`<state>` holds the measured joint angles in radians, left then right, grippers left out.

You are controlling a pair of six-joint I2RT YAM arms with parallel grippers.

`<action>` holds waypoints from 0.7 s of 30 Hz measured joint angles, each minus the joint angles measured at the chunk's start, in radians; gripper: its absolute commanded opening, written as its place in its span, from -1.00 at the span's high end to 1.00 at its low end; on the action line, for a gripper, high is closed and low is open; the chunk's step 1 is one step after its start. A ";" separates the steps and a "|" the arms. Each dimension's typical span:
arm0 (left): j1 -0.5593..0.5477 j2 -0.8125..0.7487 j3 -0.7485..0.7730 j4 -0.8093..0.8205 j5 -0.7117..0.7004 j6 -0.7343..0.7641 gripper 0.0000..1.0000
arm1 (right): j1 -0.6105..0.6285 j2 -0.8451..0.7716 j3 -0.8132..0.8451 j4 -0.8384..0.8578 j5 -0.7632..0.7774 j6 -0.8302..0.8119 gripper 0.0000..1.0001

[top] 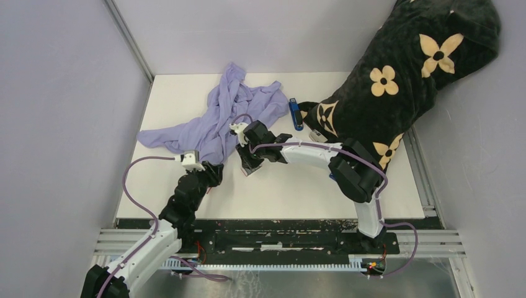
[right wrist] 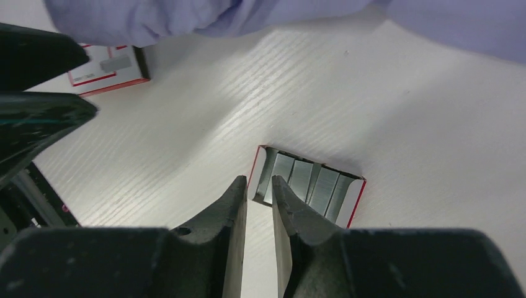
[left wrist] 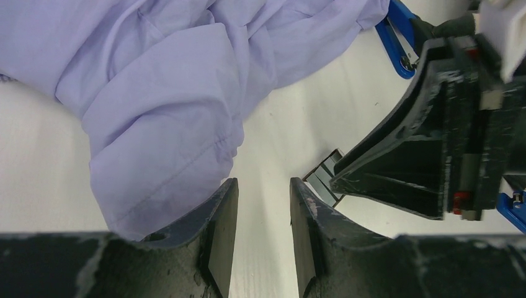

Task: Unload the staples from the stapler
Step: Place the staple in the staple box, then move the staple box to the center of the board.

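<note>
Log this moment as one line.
left gripper: open, beside lavender cloth | right gripper: narrowly open at edge of red-and-white cardboard box | silver staple strips: in box | blue stapler: ungripped

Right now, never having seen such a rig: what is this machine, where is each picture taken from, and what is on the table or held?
Two robot arms are bolted at the near edge of a white table, each ending in a two-finger pincer. One picture looks down from above and behind; the other two come from a camera on each wrist. On the table lie a lavender cloth, a blue stapler and a small open box of grey staples. Dark flowered fabric covers the far right corner. The left pincer is open and empty; the right pincer, barely open, holds nothing.
</note>
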<state>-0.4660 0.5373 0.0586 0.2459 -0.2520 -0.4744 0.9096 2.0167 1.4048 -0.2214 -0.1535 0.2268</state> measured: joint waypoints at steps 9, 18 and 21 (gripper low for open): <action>0.000 0.002 0.000 0.003 0.025 0.000 0.08 | -0.025 -0.153 -0.001 -0.064 -0.175 -0.134 0.45; 0.000 -0.010 0.000 -0.005 0.149 -0.093 0.05 | -0.241 -0.417 -0.076 -0.242 -0.483 -0.408 0.21; 0.000 -0.010 0.000 -0.003 0.194 -0.145 0.05 | -0.292 -0.531 -0.151 -0.288 -0.544 -0.494 0.09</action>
<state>-0.4660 0.5270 0.0586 0.2424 -0.0578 -0.6189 0.6178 1.4857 1.2537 -0.5091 -0.6979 -0.2672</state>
